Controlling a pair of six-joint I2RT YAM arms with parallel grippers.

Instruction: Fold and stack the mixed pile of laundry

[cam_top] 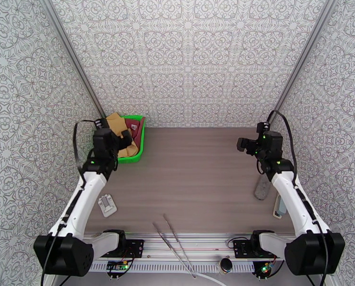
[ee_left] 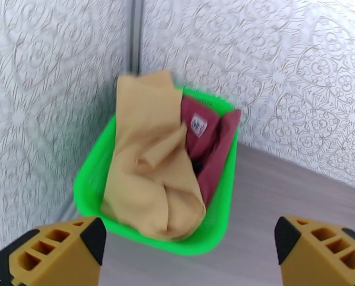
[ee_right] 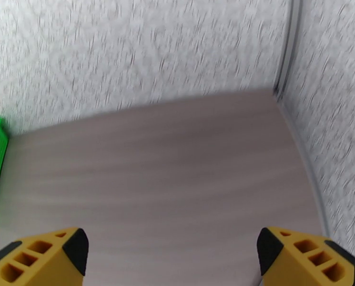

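Left tool, fingers spread wide and holding nothing, hangs by the near rim of a green plastic basket in the far-left corner of the table. Inside, the soft tan cloth lies lengthwise, its far end draped toward the wall corner, beside the crumpled maroon tank top, white label up. Right tool, equally wide and empty, faces bare wood-grain table.

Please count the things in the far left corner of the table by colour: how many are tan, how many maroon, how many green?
Tan: 1, the cloth
Maroon: 1, the tank top
Green: 1, the basket
Total: 3
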